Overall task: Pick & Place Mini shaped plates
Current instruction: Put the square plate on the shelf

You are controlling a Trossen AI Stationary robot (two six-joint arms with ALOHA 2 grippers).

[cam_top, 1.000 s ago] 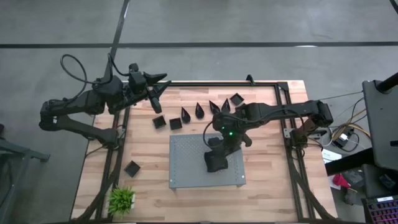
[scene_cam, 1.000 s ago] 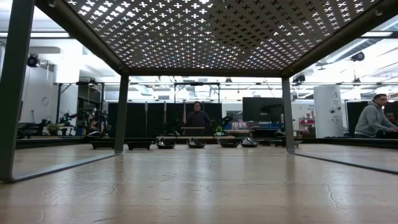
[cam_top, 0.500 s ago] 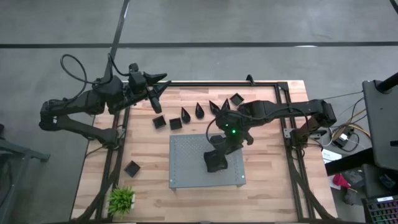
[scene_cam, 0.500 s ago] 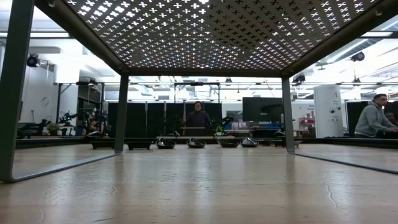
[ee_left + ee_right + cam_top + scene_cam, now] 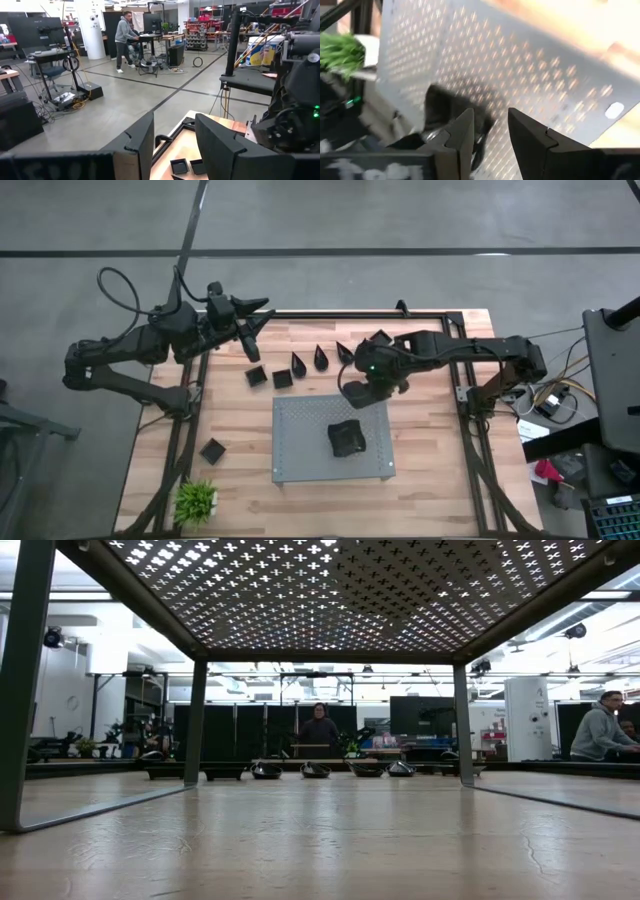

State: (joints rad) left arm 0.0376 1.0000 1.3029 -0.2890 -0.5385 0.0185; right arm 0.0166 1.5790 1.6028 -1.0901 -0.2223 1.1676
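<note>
One black mini shaped plate point(image 5: 347, 438) lies on the grey perforated board point(image 5: 300, 430); the right wrist view shows it blurred point(image 5: 445, 107). My right gripper point(image 5: 350, 392) point(image 5: 490, 116) hangs open over the board's far edge, slanting down, with nothing between its fingers. More plates rest in a row on the wood beyond the board: three square ones point(image 5: 256, 376) point(image 5: 283, 379) and teardrop ones point(image 5: 298, 364) point(image 5: 320, 358). Another square plate point(image 5: 212, 450) sits left of the board. My left gripper point(image 5: 262, 318) point(image 5: 174, 125) waits open and level at the far left corner.
A small green plant point(image 5: 196, 500) stands at the near left corner. The black table frame point(image 5: 330, 313) runs along the far edge. The low view looks under the board at the row of plates point(image 5: 315, 770). People stand in the room beyond.
My right gripper has drawn back from the middle of the board toward the table's far edge, rising and turning a little. The black plate it stood over stays behind, lying on the board.
</note>
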